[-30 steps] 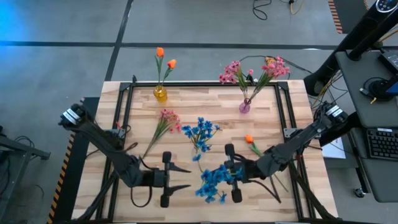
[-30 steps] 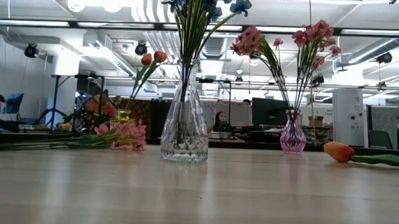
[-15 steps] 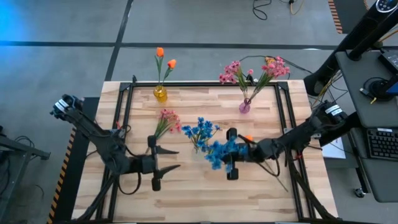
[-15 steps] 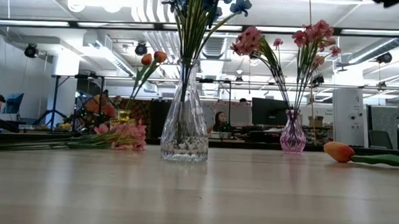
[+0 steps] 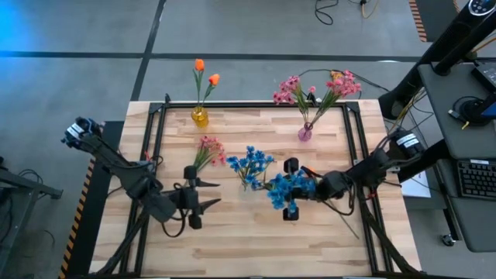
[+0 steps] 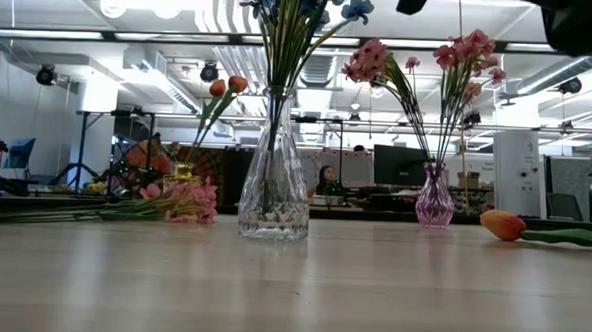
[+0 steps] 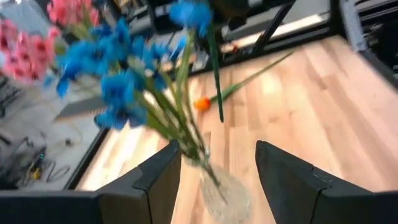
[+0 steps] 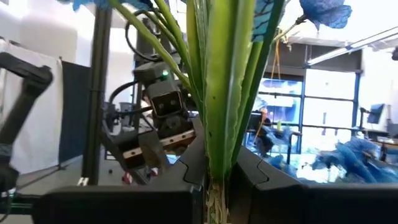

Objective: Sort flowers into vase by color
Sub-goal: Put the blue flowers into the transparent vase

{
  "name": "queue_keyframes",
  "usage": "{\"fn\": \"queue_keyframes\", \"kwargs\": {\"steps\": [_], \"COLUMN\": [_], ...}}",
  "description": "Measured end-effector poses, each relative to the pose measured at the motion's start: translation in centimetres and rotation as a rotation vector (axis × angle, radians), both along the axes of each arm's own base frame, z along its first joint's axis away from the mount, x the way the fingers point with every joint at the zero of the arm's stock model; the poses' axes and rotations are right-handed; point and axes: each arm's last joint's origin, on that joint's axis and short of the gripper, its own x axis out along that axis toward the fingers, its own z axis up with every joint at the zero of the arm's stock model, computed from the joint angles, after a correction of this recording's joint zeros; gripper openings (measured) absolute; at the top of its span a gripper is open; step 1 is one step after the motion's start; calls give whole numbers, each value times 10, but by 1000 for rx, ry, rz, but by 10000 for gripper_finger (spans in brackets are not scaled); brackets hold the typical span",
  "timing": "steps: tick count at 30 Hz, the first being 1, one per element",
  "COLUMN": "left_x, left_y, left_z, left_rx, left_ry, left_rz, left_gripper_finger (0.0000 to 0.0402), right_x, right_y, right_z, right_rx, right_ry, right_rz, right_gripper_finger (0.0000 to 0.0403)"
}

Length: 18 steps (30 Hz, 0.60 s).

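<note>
— Any writing, label or number you can read anywhere?
— None. No brand on the arms, nothing printed on the desk (image 5: 256, 240), and the far screens and signs in the low view are too small to make out.

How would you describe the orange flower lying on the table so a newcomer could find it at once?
Start at the pink vase near the table's far right corner. Nearer the front, just past the right gripper, lies a single orange tulip. The other orange buds stand in the yellow vase.
</note>
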Motion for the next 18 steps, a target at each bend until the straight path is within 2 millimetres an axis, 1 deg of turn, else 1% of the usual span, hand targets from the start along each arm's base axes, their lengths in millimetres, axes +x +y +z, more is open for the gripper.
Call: {"fn": "queue_keyframes", "kwargs": {"steps": [4, 10, 18], "left_x": [4, 9, 9], "left_y": [3, 8, 9], "left_z": [-7, -9, -10], "left_rx": [5, 13, 19], "left_ry": [32, 42, 48], "left_rz": [31, 56, 58], "left_gripper_finger": [190, 190, 190], "right_x": [3, 7, 8], "right_y": [-3, -7, -9], "right_z": [-1, -3, -4], "right_rx": [4, -7, -41], "right_ry": [-12, -7, -4], "right_rz": [-16, -35, -57], "right_gripper_finger": [27, 27, 27]}}
